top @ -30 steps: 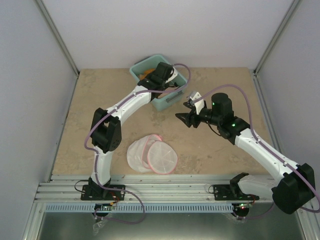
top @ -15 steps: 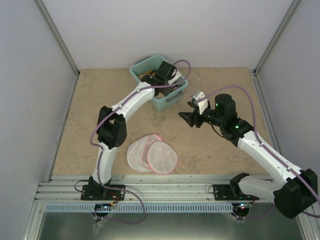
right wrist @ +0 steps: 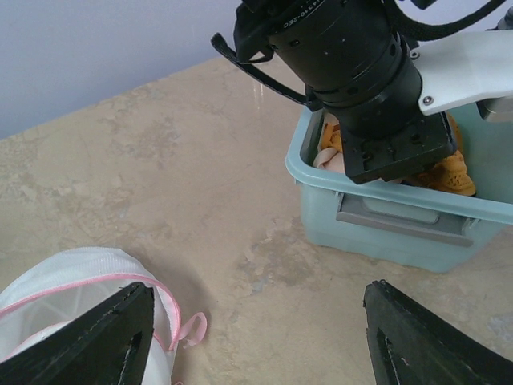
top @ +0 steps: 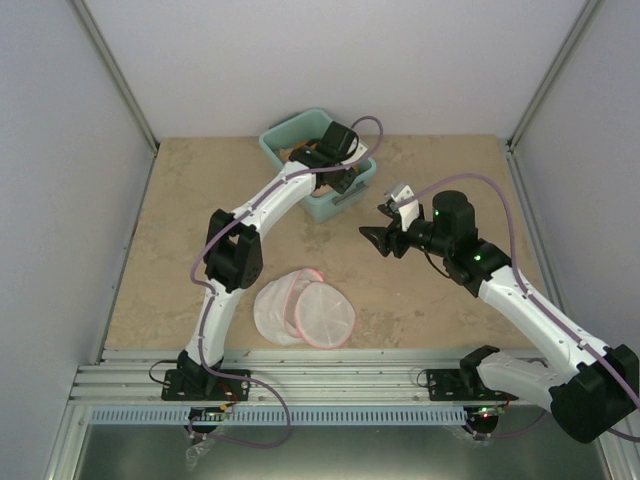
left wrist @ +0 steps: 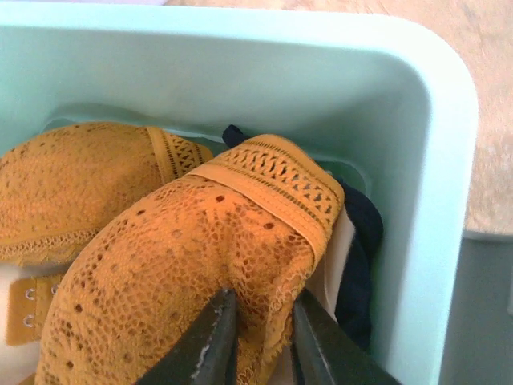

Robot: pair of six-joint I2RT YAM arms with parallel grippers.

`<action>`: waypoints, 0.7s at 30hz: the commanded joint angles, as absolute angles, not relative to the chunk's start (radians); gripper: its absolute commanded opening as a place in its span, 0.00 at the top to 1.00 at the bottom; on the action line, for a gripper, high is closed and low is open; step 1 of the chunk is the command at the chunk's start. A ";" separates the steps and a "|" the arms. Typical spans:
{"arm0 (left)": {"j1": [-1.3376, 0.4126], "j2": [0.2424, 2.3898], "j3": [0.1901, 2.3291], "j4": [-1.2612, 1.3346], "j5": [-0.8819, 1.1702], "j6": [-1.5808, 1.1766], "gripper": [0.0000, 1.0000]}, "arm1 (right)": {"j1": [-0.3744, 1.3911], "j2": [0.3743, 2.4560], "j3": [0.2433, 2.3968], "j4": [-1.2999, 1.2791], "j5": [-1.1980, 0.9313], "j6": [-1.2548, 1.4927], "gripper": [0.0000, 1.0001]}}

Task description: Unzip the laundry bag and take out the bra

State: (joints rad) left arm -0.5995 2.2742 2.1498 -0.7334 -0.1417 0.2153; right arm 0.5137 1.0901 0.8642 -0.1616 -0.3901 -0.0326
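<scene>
Left gripper (left wrist: 260, 301) sits down in the bin (left wrist: 417, 160), far on the tabletop (top: 170, 200), just starting to open over the bra (left wrist: 184, 241). It looks like soft, light lace that will drape and may snag, so I'd say the firmer banded edge is the better hold. Right gripper (right wrist: 260, 293) hangs spread wide, holding nothing. Only the left wrist view shows that narrow gap. The top view shows the bag (top: 303, 310) lying open, near, well apart from the bin.
</scene>
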 commanded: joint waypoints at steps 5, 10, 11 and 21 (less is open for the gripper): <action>-0.601 2.111 2.148 -0.778 -0.083 0.238 0.31 | 0.510 1.061 0.847 -0.163 -0.372 -0.020 0.27; -0.602 1.987 2.115 -0.789 -0.132 0.287 0.05 | 0.509 1.071 0.854 -0.170 -0.401 -0.012 0.26; -0.602 1.965 2.105 -0.788 -0.138 0.291 0.02 | 0.509 1.073 0.854 -0.173 -0.410 -0.011 0.26; -0.601 1.633 1.801 -0.815 -0.142 0.277 0.01 | 0.535 1.141 0.855 -0.174 -0.560 0.040 0.32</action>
